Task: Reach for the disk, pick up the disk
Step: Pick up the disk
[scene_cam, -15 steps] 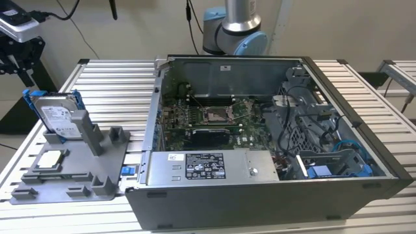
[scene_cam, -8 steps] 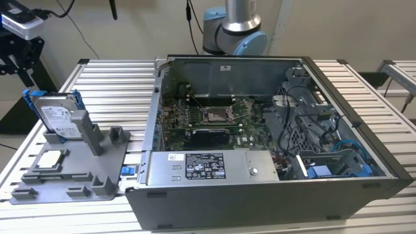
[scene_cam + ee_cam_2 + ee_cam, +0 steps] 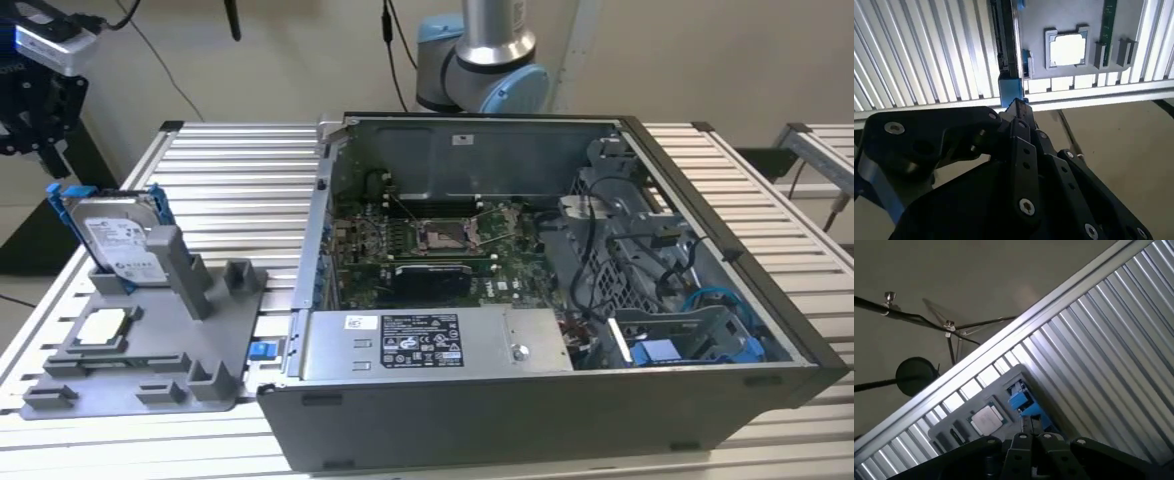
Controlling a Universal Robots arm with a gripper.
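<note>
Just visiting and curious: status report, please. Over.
Gripper above the disk, apart from it. Disk upright in grey holder, blue bracket on. Nothing between them; open computer case sits to the exterior view's right.

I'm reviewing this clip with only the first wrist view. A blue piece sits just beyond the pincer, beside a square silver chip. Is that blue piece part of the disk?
Observer: Yes. In the exterior view the disk stands on edge in a grey holder, framed by a blue bracket.
Operator: Is it lifted?
Observer: No. It sits in the holder's slot. The pincer hangs just above its top edge, and I cannot tell whether they touch.
Operator: What else is on the table?
Observer: An open computer case stands to the exterior view's right of the holder.
</note>
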